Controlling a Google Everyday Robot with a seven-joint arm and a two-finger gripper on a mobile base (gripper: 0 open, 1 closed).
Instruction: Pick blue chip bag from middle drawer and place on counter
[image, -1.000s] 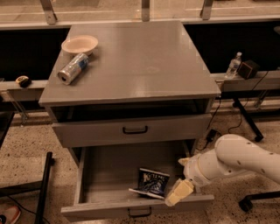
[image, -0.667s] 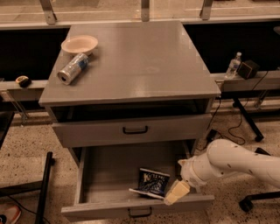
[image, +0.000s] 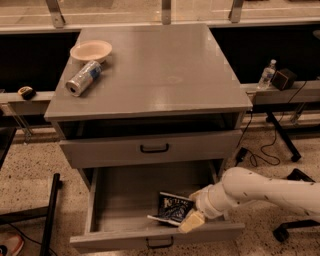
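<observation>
The blue chip bag (image: 174, 207), dark blue with white lettering, lies tilted in the right front part of the open middle drawer (image: 120, 212). My gripper (image: 194, 208), on a white arm coming in from the right, is down inside the drawer at the bag's right end. It is open, with one cream finger (image: 191, 222) in front of the bag and the other behind it. The counter (image: 165, 75) is the grey cabinet top above.
A silver-blue can (image: 84, 77) lies on its side next to a pale bowl (image: 91, 50) at the counter's back left. The upper handled drawer (image: 150, 148) is shut. A water bottle (image: 267, 74) and a black box (image: 283, 78) stand on a ledge to the right.
My gripper has moved left inside the drawer, up to the bag's right end. The bag has stayed in place.
</observation>
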